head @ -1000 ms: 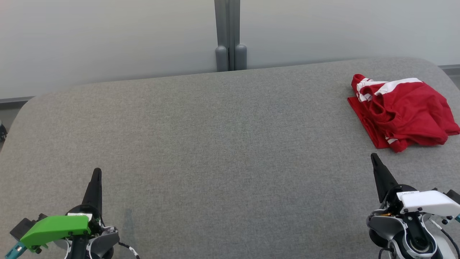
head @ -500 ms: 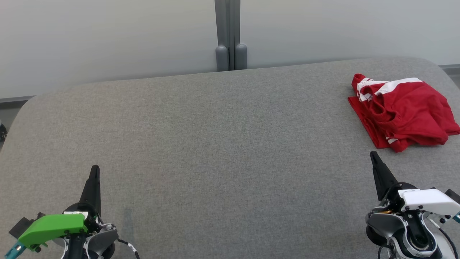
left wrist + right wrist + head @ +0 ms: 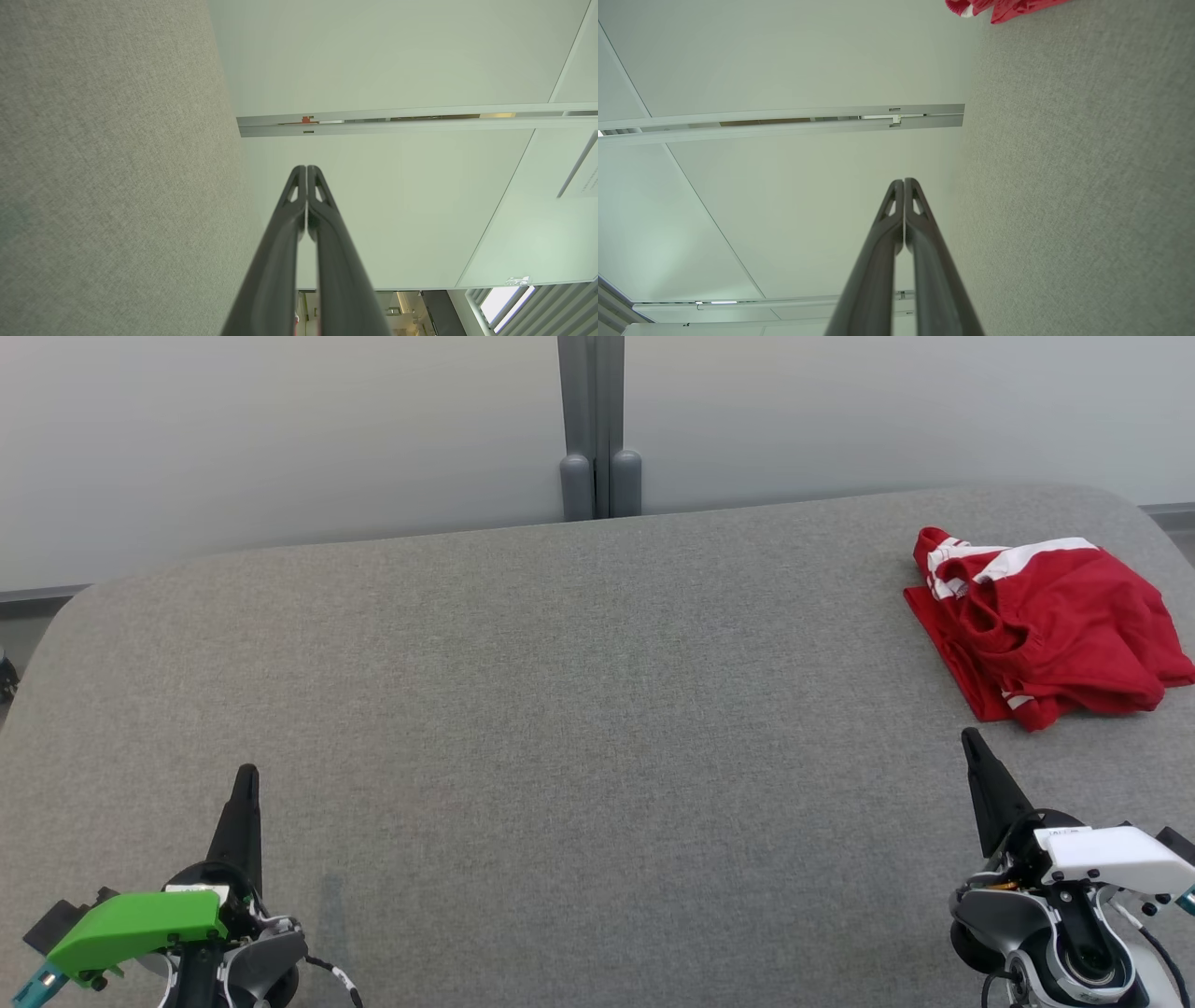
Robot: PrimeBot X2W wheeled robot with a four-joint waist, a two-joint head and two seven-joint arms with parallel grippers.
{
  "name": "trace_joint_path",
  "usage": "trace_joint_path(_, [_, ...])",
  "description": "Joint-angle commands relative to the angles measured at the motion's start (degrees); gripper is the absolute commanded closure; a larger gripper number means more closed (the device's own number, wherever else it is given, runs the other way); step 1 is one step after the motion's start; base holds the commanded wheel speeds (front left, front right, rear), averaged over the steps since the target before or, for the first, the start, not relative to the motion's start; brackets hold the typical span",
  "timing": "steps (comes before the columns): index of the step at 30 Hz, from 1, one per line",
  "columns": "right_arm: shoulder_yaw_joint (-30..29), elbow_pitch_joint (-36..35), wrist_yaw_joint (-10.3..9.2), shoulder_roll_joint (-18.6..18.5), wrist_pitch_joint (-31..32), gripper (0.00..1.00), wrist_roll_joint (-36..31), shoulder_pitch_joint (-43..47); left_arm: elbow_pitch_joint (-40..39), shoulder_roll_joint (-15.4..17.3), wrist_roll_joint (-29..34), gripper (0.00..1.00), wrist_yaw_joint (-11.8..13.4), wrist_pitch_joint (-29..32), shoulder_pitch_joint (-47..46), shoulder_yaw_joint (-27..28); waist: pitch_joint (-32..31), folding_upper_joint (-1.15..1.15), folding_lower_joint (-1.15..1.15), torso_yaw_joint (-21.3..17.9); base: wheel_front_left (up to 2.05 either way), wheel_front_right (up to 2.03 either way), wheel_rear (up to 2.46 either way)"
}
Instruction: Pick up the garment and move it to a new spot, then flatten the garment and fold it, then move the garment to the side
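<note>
The crumpled red-and-white cloth garment (image 3: 1055, 635) lies at the far right of the grey fabric-covered table (image 3: 560, 709), just beyond the right jaws, which, like the left jaws, are pressed together and empty.

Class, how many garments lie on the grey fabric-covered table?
1. The crumpled red garment with white stripes lies near the far right corner of the grey fabric-covered table, just beyond the right gripper. Its folds could hide a smaller piece.
</note>
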Motion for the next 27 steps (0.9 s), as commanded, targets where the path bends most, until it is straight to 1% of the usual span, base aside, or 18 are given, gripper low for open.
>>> trace_joint_path(1, [-0.13,0.07,0.02,-0.01,0.08,1.0,-0.19,-0.4,-0.13,0.01,-0.27,1.0,-0.35,0.23,-0.65,0.16,0.0,0.0,0.0,0.0,0.0,0.0,0.0])
trace_joint_path(27, [-0.36,0.08,0.02,0.17,0.38,1.0,-0.46,-0.42,-0.15,0.01,-0.28,1.0,-0.35,0.22,-0.65,0.15,0.0,0.0,0.0,0.0,0.0,0.0,0.0])
